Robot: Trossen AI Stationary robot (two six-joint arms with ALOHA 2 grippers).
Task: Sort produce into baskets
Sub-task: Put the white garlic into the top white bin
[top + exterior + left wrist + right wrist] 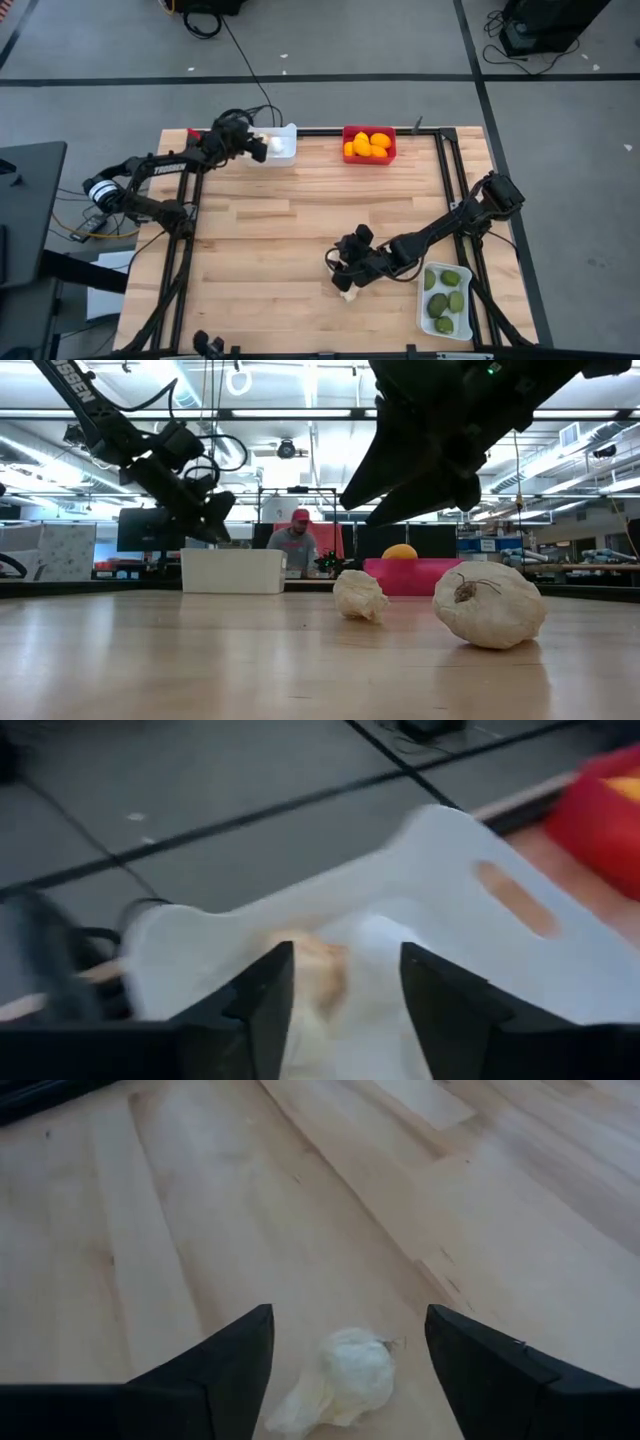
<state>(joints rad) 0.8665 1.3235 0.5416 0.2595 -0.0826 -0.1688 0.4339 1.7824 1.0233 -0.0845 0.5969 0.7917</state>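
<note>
The wooden table (270,230) fills the middle of the high view, with the white basket (283,146) and red basket (369,144) of citrus along its upper edge and a second white basket (446,298) of green fruit at lower right. The left gripper (256,146) hangs released over the upper white basket (a pale bulb (315,982) shows between its fingers, apparently lying in the tray). The right gripper (345,1370), far nearer, is spread wide just above a garlic bulb (345,1375) at lower centre, the bulb between the jaws, its papery tail trailing toward the lower left of the right wrist view; a second bulb (360,595) lies just beside it.
</note>
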